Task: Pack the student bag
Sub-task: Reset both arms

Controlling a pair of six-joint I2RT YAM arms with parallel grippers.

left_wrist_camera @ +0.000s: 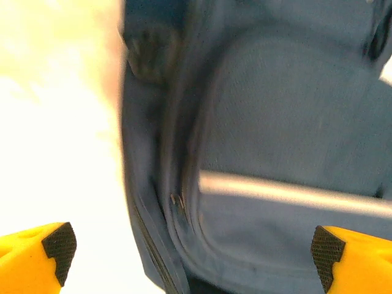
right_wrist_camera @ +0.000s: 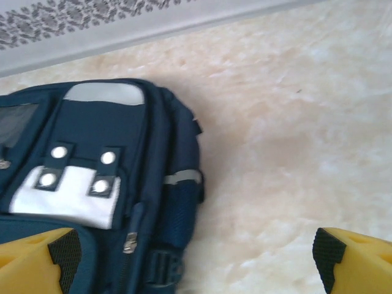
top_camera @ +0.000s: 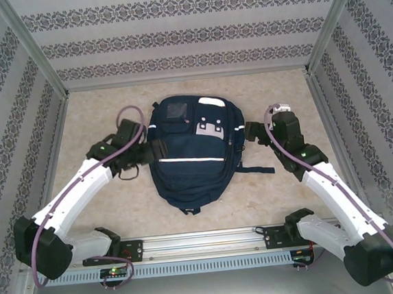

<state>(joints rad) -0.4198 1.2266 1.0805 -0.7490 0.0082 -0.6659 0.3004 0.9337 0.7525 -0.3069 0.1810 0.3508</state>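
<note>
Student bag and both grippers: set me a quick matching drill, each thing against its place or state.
Things:
1. student bag
2. left gripper
3. right gripper
4. reflective stripe

Places or states:
A. open, at the bag's right side in the top view
B. white, running across the bag
C. navy, lying flat on the table
D. open, at the bag's left side in the top view

Pairs: 1-C, 2-D, 3-A, 4-B

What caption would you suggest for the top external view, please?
The left gripper and right gripper, both open, flank a large navy blue fabric backpack lying on the beige table.
</note>
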